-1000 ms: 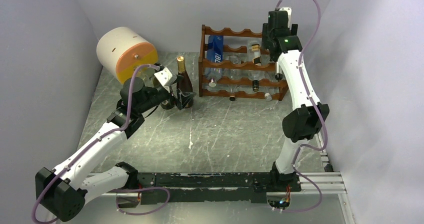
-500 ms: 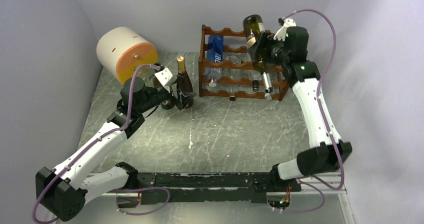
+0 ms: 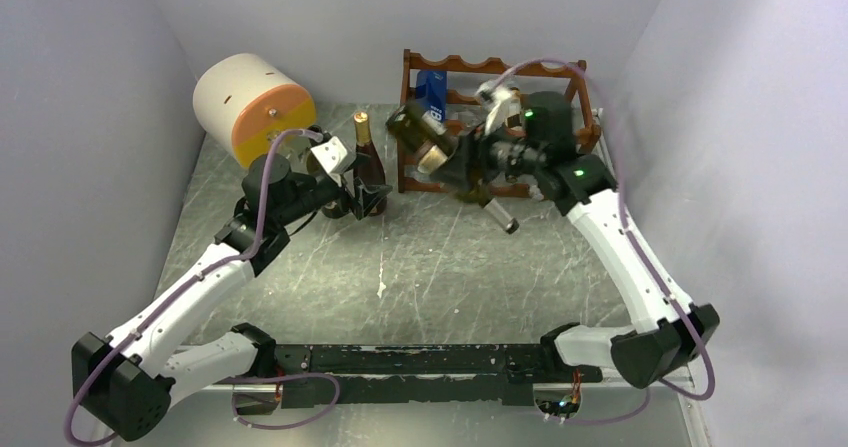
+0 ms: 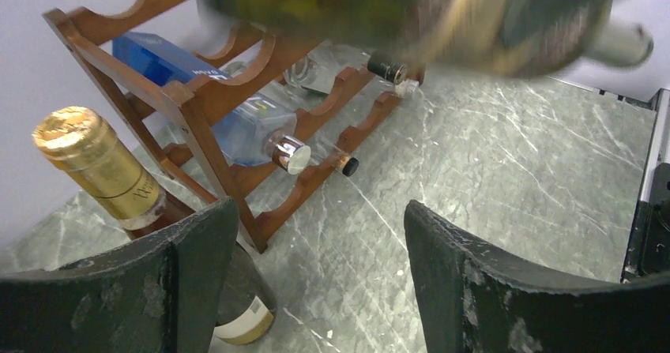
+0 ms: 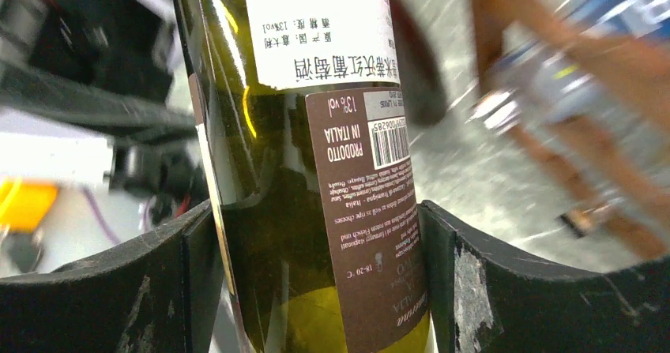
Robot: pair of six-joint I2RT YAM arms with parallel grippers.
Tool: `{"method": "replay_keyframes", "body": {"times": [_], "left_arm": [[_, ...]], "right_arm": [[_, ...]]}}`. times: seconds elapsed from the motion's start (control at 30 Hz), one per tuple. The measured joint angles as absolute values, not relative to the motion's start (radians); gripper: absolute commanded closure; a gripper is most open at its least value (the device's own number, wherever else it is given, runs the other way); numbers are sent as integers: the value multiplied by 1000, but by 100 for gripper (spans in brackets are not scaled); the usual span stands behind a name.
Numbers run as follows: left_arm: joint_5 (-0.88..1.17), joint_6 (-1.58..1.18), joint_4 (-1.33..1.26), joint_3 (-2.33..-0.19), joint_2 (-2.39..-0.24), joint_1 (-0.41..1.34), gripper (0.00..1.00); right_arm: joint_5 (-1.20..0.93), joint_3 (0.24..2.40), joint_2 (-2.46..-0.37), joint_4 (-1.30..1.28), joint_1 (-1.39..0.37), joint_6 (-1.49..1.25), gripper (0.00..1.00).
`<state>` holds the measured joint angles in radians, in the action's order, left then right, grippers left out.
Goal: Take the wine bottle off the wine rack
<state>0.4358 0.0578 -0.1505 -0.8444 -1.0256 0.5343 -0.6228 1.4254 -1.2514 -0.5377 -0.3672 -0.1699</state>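
My right gripper [image 3: 468, 159] is shut on the green wine bottle [image 3: 432, 142], which hangs tilted in the air in front of the wine rack [image 3: 470, 65], neck pointing down toward the table. In the right wrist view both fingers press the wine bottle [image 5: 316, 132] at its brown label. My left gripper [image 3: 363, 199] stands open high over the table beside an upright gold-capped bottle [image 3: 364, 157]. In the left wrist view that gold-capped bottle [image 4: 95, 163] stands outside the left finger, nothing lies between the fingers, and the wine rack [image 4: 205, 92] is ahead.
A white-and-orange cylinder [image 3: 252, 107] lies at the back left. A blue bottle [image 3: 430, 92] and clear bottles [image 4: 253, 132] lie in the rack. White walls close in on three sides. A black rail [image 3: 430, 359] runs along the near edge.
My right arm has drawn the wine bottle out of the rack's top right and swung it left and down in front of the rack. The left arm has stayed put.
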Motion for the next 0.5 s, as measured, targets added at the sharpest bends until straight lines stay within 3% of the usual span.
{"method": "replay_keyframes", "body": {"times": [0.17, 0.5], "left_arm": [[440, 100, -185, -812, -938, 537, 17], [641, 226, -360, -654, -828, 581, 15]], "right_arm": [[-606, 1371, -1326, -677, -506, -103, 100], [-591, 1250, -1377, -797, -538, -68, 100]]}}
